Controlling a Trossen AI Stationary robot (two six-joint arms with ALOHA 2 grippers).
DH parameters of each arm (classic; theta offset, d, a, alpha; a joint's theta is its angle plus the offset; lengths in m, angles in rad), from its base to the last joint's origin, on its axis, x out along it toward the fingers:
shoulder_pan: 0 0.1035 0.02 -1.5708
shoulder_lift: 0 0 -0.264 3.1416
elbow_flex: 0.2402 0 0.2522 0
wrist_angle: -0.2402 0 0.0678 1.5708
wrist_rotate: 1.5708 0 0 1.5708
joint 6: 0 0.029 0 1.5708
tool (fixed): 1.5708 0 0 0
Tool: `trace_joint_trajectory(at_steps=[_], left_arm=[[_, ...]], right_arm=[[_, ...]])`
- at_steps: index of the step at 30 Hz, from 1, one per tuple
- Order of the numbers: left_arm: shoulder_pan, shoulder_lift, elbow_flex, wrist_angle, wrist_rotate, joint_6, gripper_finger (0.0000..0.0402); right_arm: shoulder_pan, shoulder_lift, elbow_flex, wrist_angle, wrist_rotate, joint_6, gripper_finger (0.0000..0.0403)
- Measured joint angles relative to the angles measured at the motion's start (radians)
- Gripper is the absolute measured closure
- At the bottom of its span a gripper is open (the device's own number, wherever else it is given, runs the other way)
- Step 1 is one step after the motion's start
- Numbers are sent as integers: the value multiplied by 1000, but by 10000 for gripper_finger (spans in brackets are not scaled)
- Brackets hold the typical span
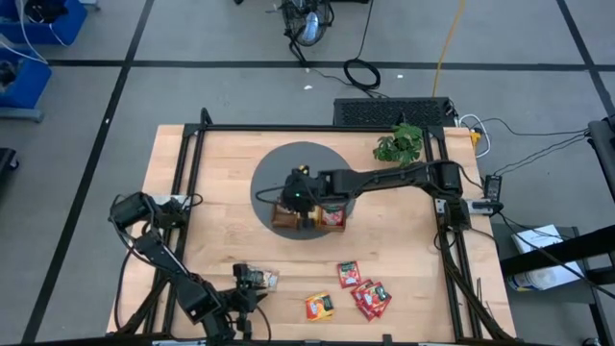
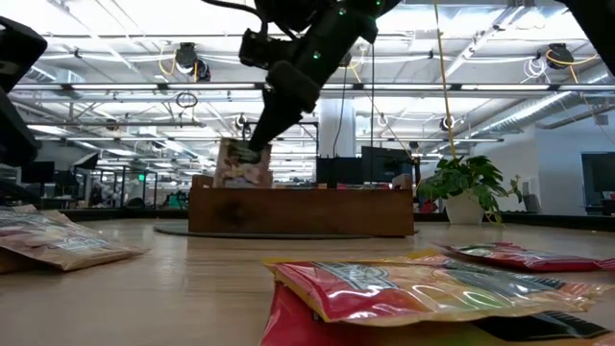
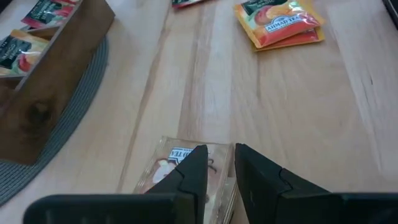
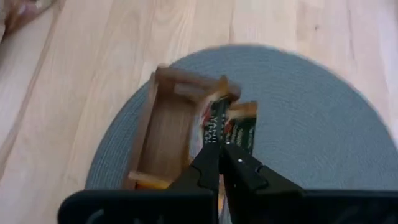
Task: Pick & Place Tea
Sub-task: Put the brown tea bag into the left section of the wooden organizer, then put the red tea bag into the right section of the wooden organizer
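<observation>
Right gripper (image 2: 252,152), fingers pinched on a pale tea sachet (image 2: 240,165), holds it upright over the left end of the wooden tray (image 2: 303,211) on the round grey mat (image 1: 274,173). Left gripper (image 3: 219,163), fingers narrowly parted, hovers over another sachet (image 3: 171,165) near the table's front edge. More sachets, orange (image 1: 319,307) and red (image 1: 370,298), lie to its right.

An open-plan industrial lab: exposed ceiling ducts (image 2: 192,60), strip lights, monitors (image 2: 384,163), and taped concrete floor (image 1: 86,144)
</observation>
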State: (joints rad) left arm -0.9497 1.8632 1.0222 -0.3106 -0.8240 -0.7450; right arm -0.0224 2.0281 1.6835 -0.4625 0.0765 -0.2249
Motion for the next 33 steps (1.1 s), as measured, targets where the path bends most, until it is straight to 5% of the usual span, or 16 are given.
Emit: trace_joint_trajectory(at_steps=[17,27,33], left_arm=[[33,0,0,24,-15,44,314],[28,0,0,24,-15,43,314],[27,0,0,24,-14,42,314]], right_arm=[[-15,84,1,-3,-21,-29,398],[-15,70,1,63,-16,-49,316],[-6,64,0,44,75,-44,277]])
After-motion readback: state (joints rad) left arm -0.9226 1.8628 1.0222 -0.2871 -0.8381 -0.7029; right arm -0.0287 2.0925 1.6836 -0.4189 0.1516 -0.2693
